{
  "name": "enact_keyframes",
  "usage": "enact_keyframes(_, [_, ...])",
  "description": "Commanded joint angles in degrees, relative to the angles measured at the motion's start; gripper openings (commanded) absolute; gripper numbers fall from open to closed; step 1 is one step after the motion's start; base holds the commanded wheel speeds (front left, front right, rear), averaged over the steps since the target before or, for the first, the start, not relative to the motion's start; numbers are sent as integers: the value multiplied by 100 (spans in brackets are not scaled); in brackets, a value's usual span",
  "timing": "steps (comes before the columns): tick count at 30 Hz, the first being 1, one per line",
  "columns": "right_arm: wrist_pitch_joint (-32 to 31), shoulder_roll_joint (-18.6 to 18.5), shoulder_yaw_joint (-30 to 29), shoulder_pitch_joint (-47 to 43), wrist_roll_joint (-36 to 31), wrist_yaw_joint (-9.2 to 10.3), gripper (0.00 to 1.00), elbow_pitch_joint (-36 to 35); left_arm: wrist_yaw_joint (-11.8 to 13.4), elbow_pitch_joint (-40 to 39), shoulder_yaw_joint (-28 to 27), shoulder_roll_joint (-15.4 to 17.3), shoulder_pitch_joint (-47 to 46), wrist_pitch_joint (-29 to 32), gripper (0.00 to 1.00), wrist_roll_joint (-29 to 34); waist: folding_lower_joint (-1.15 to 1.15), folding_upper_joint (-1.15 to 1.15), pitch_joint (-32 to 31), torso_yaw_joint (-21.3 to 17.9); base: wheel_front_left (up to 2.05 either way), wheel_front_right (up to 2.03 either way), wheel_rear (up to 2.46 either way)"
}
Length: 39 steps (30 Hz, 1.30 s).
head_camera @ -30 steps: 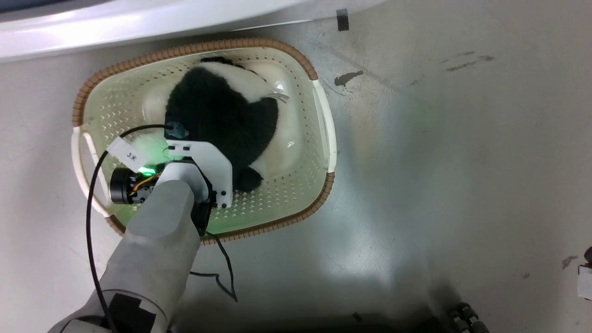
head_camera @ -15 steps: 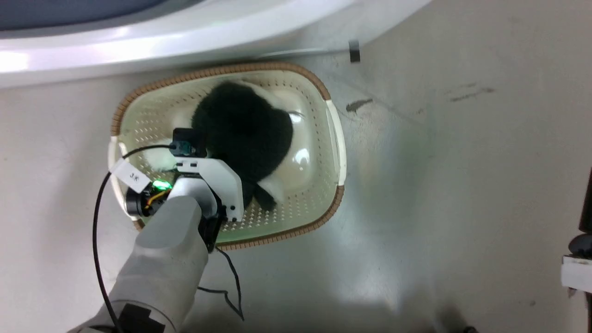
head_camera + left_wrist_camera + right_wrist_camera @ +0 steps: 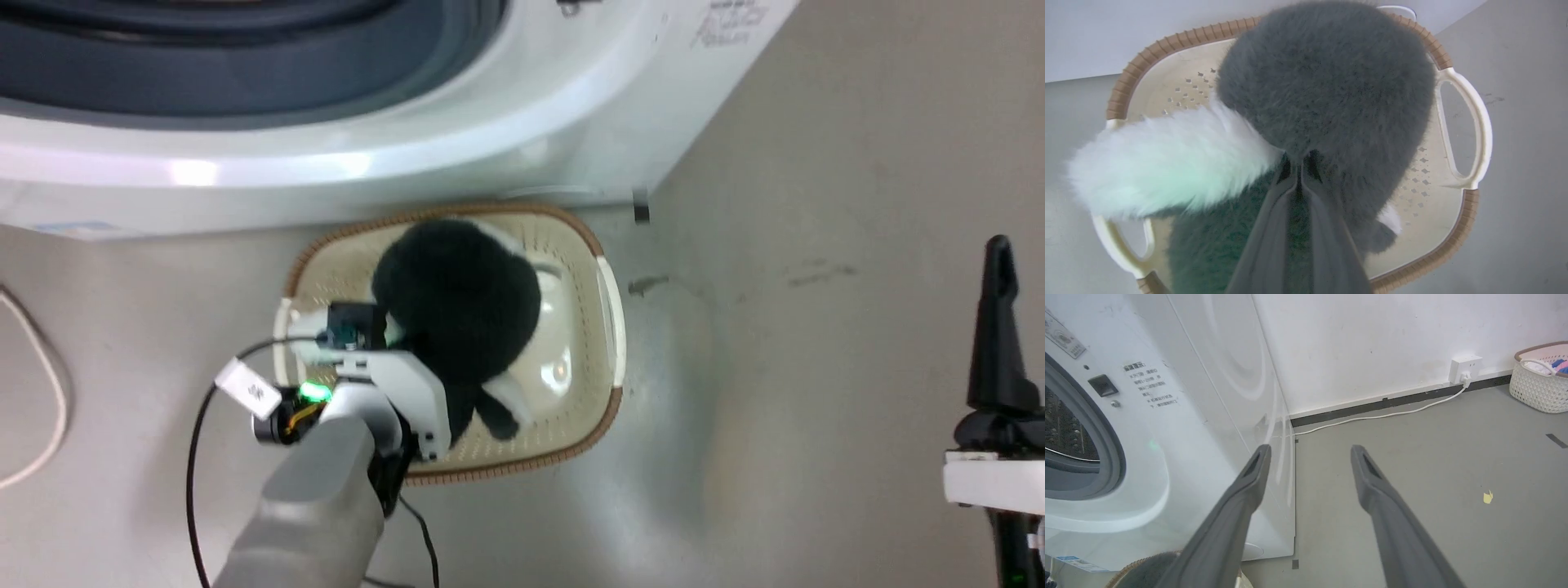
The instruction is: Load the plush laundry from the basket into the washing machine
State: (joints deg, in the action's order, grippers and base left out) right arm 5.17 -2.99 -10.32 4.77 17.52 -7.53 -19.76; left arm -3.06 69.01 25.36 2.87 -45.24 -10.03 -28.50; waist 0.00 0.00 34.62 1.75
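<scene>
The black-and-white plush laundry (image 3: pixel 1331 81) hangs over the cream basket (image 3: pixel 1457 228), and my left gripper (image 3: pixel 1300 163) is shut on its fur. A white patch (image 3: pixel 1167 163) of it overlaps the basket's left rim in the left wrist view. From the head, the plush laundry (image 3: pixel 457 302) covers much of the basket (image 3: pixel 608 327), with my left wrist (image 3: pixel 392 392) above its near side and the fingers hidden. The washing machine (image 3: pixel 408 155) stands just behind the basket, its grey door ring (image 3: pixel 1106 457) and steel drum (image 3: pixel 1061 428) showing. My right gripper (image 3: pixel 1308 451) stands open and empty beside the machine, and shows at the head view's right edge (image 3: pixel 998 253).
A black cable (image 3: pixel 196 457) trails from my left wrist. A white cord (image 3: pixel 1372 416) runs along the wall to a socket (image 3: pixel 1464 367). A second, white woven basket (image 3: pixel 1539 384) with clothes stands far right. A white cord loop (image 3: pixel 41 392) lies on the floor left.
The head camera has risen, so the washing machine's front and door ring have come into view and the basket looks smaller. The plush has come up with my shut left gripper. My right gripper has entered the view.
</scene>
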Motion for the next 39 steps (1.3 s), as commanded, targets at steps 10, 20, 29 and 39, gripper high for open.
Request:
enact_keyframes(10, [9,12,148,-74,12,4,100,370,-14,-785,90,1,792,-397,0,-241,0,0,-1251,441,0,0,0])
enact_keyframes(20, [88,12,219,-288,101,4,100,708,463,-2789,-109,248,1842,-485,0,-251,0,0,-2073,642,0,0,0])
enact_keyframes(29, [173,12,243,-504,178,4,100,986,1138,-5430,-145,757,2907,-36,0,-129,0,0,-2664,727,0,0,0])
enact_keyframes(39, [219,12,211,-610,205,4,100,1050,1578,-6924,-323,1175,2891,697,0,-48,0,0,-2752,694,0,0,0])
